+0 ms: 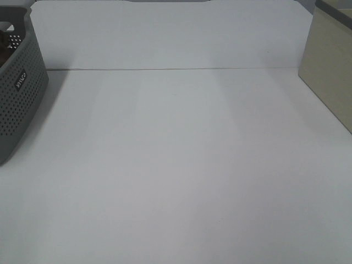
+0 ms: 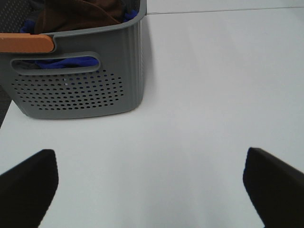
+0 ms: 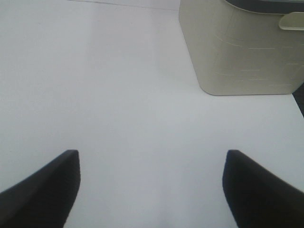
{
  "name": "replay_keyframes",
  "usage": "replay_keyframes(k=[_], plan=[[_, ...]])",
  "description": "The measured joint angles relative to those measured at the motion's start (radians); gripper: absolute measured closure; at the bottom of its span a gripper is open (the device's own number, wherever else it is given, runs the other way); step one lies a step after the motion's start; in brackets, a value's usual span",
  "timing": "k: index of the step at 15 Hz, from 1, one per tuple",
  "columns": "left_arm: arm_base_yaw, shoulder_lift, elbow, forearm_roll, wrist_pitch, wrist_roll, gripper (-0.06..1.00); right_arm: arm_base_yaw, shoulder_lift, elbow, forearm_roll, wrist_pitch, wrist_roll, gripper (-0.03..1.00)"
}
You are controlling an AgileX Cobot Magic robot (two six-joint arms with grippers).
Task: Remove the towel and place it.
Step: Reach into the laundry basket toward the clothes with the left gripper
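While it is lying bunched inside the grey basket [image 2: 80, 90], the towel [image 2: 83, 13] is showing only as a heap of dark brown terry rising to the rim, its folds crumpled and its full shape hidden. A blue cloth [image 2: 66, 61] is lying around and under it, showing through the basket's handle slot, and an orange piece [image 2: 23, 43] is lying along the rim. The basket is standing at the left edge of the white bench [image 1: 176, 165], well apart from the beige bin [image 1: 330, 77] standing at the right edge. The left fingers [image 2: 28, 187] are hanging above the bench, short of the basket's perforated end wall and pointing towards it, spread wide with nothing between them. The right fingers [image 3: 47, 187] are hovering over the bench near the beige bin, likewise spread wide and gripping nothing.
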Motion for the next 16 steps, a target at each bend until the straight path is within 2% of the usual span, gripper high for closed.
replay_keyframes(k=[16], plan=[[0.000,0.000,0.000,0.000,0.000,0.000,-0.05,0.000,0.000,0.000,0.000,0.000,0.000,0.17]])
